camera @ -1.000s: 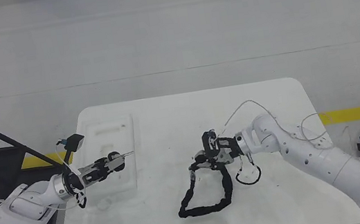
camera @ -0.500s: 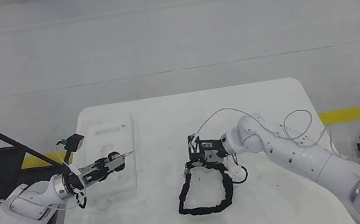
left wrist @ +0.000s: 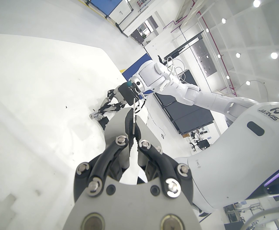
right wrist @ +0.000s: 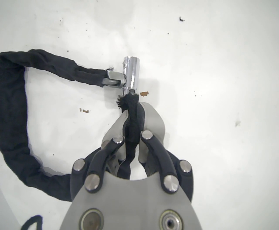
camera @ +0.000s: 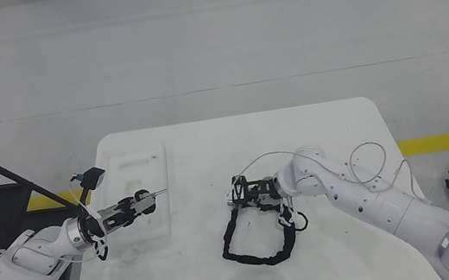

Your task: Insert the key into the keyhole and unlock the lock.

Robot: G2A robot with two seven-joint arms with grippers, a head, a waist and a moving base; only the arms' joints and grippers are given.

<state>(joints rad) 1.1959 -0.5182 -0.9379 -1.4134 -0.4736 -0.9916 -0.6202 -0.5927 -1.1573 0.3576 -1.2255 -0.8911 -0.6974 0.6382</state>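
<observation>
Key [left wrist: 133, 105] sits clamped in my left end effector [left wrist: 131, 124], blade forward for insertion; my right end effector [right wrist: 133, 111] pinches the chain [right wrist: 15, 113] beside the lock [right wrist: 131, 73], likely steadying it.

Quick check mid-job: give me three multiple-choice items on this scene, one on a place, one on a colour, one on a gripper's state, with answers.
1. Where does the right gripper grip?
A. on the chain, right behind the lock
B. on the lock's chrome body
C. at the far bend of the chain's loop

2. What colour is the chain?
A. red
B. black
C. yellow

3. What state is the left gripper in?
A. open, empty
B. shut on the key
C. shut on the chain

Answers:
1 A: the right wrist view shows the chain pinched just short of the chrome.
2 B: it is black in the top and right wrist views.
3 B: the left wrist view shows the blade clamped in it.
</observation>
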